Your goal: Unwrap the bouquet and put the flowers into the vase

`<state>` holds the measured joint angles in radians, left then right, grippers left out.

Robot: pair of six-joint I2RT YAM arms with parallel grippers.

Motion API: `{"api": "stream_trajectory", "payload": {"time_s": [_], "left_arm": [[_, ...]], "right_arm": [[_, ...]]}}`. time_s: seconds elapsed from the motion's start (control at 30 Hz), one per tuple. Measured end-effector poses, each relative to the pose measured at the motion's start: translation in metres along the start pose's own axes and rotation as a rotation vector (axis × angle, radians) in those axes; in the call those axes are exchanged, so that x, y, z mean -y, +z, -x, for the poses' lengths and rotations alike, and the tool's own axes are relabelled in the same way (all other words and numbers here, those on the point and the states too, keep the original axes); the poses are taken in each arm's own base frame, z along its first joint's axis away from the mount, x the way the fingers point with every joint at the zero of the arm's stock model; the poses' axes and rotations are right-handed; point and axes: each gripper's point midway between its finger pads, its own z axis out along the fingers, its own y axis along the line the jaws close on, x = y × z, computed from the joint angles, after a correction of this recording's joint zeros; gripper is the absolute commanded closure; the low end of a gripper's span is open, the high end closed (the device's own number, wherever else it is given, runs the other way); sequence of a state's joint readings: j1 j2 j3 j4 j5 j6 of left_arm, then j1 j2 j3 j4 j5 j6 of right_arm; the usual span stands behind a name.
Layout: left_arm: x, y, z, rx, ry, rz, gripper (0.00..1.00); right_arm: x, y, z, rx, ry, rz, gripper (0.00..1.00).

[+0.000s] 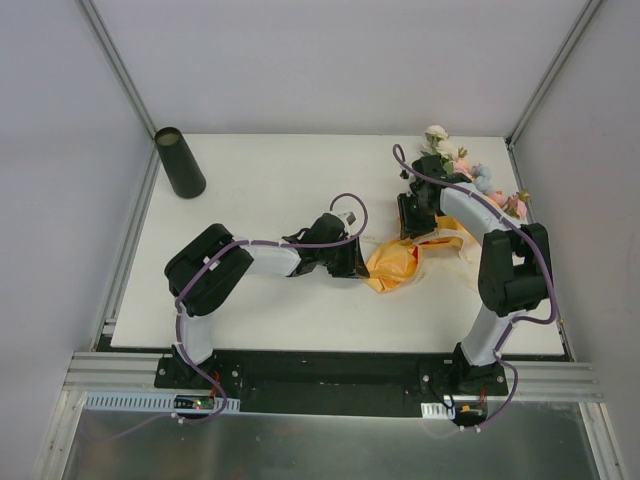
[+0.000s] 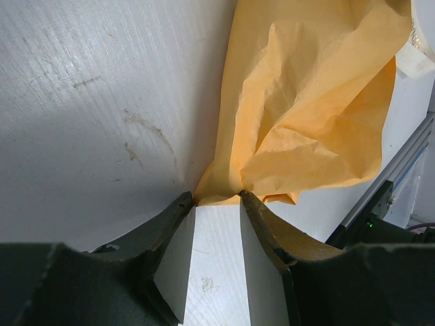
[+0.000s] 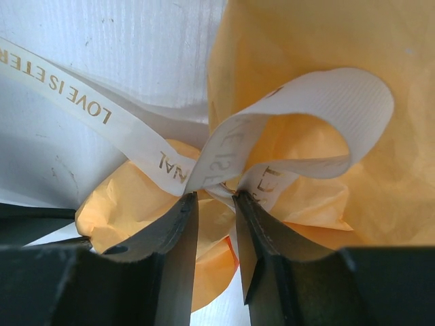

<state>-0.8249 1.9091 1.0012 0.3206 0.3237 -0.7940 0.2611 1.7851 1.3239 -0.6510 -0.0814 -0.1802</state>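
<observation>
The bouquet lies at the table's right of middle. Its crinkled orange paper [image 1: 395,265] spreads toward the centre, and the flowers [image 1: 470,170], cream, pink and pale blue, stick out at the back right, partly hidden by the right arm. My left gripper [image 1: 357,262] [image 2: 216,197] lies low on the table, part open around the near corner of the orange paper [image 2: 306,115]. My right gripper [image 1: 413,228] [image 3: 215,197] points down at the cream ribbon [image 3: 285,102], its tips part open on either side of the knot over the orange paper [image 3: 299,41]. The dark vase [image 1: 180,162] stands upright at the back left, far from both grippers.
The white table [image 1: 270,190] is closed in by grey walls with metal corner posts [image 1: 115,60]. A ribbon tail printed with gold letters [image 3: 68,95] trails off to the left. Both arm bases sit on the black rail [image 1: 330,375] at the near edge.
</observation>
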Motion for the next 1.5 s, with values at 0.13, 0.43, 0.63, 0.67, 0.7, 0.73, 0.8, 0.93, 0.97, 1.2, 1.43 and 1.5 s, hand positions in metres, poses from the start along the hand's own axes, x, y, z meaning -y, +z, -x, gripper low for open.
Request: {"api": "stream_trajectory", "payload": {"time_s": [0.13, 0.43, 0.63, 0.67, 0.7, 0.73, 0.8, 0.93, 0.97, 1.2, 1.43, 1.5], "left_arm": [[0.0, 0.0, 0.0, 0.0, 0.0, 0.0, 0.64], [0.0, 0.0, 0.0, 0.0, 0.0, 0.0, 0.64], [0.0, 0.0, 0.0, 0.0, 0.0, 0.0, 0.64], [0.0, 0.0, 0.0, 0.0, 0.0, 0.0, 0.64], [0.0, 0.0, 0.0, 0.0, 0.0, 0.0, 0.64], [0.0, 0.0, 0.0, 0.0, 0.0, 0.0, 0.64], [0.0, 0.0, 0.0, 0.0, 0.0, 0.0, 0.64], [0.0, 0.0, 0.0, 0.0, 0.0, 0.0, 0.64], [0.0, 0.0, 0.0, 0.0, 0.0, 0.0, 0.64], [0.0, 0.0, 0.0, -0.001, -0.002, 0.001, 0.79], [-0.007, 0.003, -0.003, -0.006, -0.013, 0.026, 1.0], [-0.007, 0.003, -0.002, -0.006, -0.013, 0.026, 1.0]], "right_arm": [[0.001, 0.0, 0.0, 0.001, -0.007, -0.006, 0.64], [0.003, -0.001, 0.002, 0.007, -0.028, -0.022, 0.63], [0.006, -0.001, 0.002, 0.006, -0.035, -0.038, 0.62], [0.007, -0.001, 0.002, 0.006, -0.037, -0.04, 0.62], [0.007, -0.001, 0.002, 0.005, -0.039, -0.044, 0.62], [0.009, -0.001, 0.002, 0.005, -0.042, -0.05, 0.62], [0.011, -0.001, 0.001, 0.0, -0.046, -0.062, 0.65], [0.012, 0.002, -0.001, -0.01, -0.05, -0.07, 0.72], [0.012, 0.002, -0.001, -0.01, -0.053, -0.072, 0.75], [0.012, 0.002, -0.001, -0.008, -0.071, -0.102, 0.98], [0.009, -0.012, 0.008, 0.055, -0.059, -0.107, 1.0], [0.007, -0.021, 0.014, 0.104, -0.047, -0.105, 1.0]]}}
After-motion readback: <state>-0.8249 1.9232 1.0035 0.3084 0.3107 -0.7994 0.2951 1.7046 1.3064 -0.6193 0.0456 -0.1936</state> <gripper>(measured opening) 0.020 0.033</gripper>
